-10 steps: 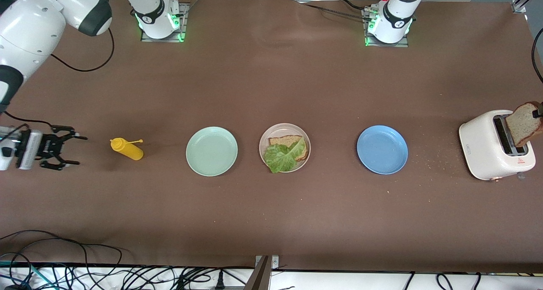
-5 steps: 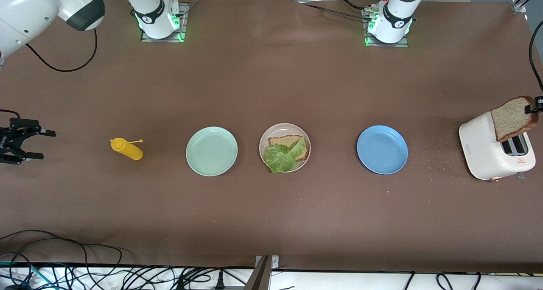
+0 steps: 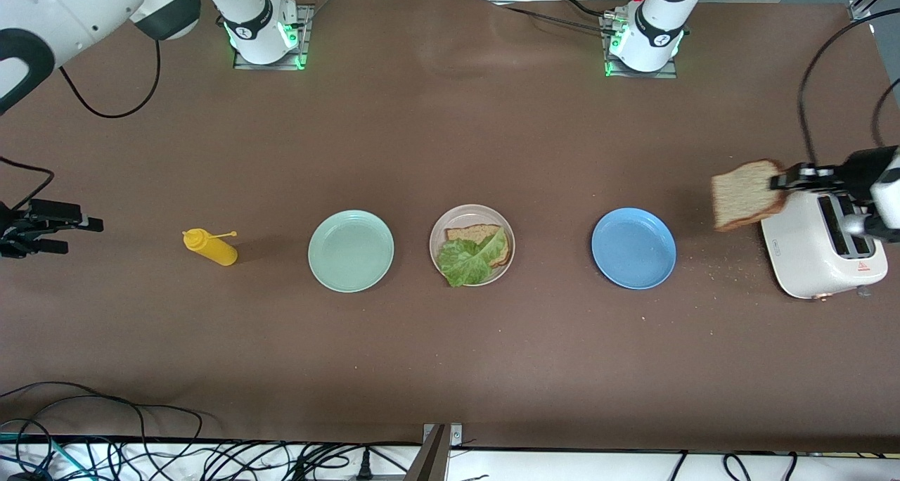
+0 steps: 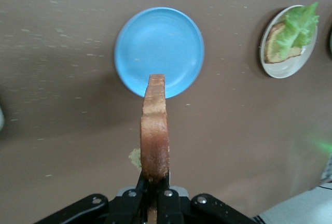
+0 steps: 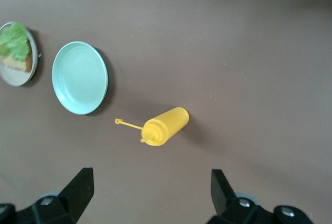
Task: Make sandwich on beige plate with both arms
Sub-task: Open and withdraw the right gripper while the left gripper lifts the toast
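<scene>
Left hand (image 3: 780, 183) has pulled the second bread slice (image 3: 747, 194) clear of the toaster (image 3: 819, 245) over the last second; slice was at the slot, now it hangs in the air between the toaster and the blue plate (image 3: 633, 248), clamped by its crust edge, fingers shut tight on it. Left wrist view shows the slice edge-on (image 4: 154, 130) with the blue plate (image 4: 158, 52) under its tip and the beige plate (image 4: 288, 42) further along. Beige plate (image 3: 472, 245) sits mid-desk between the blue plate and the mint-green plate (image 3: 351, 250), carrying the bottom slice (image 3: 478, 234) with the lettuce leaf (image 3: 469, 259) draped over it, leaf overhanging the rim on the side nearer the front camera. So the sandwich is two layers done, top slice on its way; judging by this, what's left is carrying it over the blue plate and laying it flat on the lettuce. Right hand (image 3: 42, 226) has backed off to the desk edge at the right arm's end, fingers spread wide, nothing held, waiting; yellow squeeze bottle (image 3: 211, 247) stands upright beside it, untouched. Crumbs (image 3: 724, 270) scattered by the toaster.
</scene>
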Controlling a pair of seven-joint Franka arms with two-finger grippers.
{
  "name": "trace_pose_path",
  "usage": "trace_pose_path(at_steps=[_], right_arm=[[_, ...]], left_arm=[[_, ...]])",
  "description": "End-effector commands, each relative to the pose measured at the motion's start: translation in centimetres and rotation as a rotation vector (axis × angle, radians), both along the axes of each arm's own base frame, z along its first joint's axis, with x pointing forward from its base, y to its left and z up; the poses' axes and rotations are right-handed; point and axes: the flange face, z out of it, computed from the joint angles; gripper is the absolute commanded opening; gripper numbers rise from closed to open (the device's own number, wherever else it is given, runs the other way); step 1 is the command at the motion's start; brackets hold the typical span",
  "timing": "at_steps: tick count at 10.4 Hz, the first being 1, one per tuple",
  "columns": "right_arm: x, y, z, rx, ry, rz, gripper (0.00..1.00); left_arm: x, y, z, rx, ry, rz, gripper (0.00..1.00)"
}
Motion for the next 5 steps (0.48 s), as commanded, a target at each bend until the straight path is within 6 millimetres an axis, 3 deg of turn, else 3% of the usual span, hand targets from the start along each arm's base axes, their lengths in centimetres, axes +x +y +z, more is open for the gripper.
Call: trace_pose_path(at_steps=[1, 3, 4, 5], right_arm=[[-0.5, 3.0, 1.7, -0.083, 0.060, -0.083, 1.00], [-0.5, 6.3, 2.9, -0.128, 0.074, -0.154, 1.00], [-0.4, 8.4, 3.0, -0.148, 0.091, -0.183, 1.00], [-0.6, 9.4, 3.5, -0.211, 0.113, -0.255, 1.00]], left_arm=[[1.8, -4.1, -3.3, -0.185, 0.070, 0.019, 0.00], [3.0, -8.3, -6.5, -0.412, 0.125, 0.043, 0.00], [3.5, -11.1, -7.7, -0.480, 0.143, 0.032, 0.00], [3.8, -14.5, -8.5, -0.534, 0.156, 0.022, 0.00]])
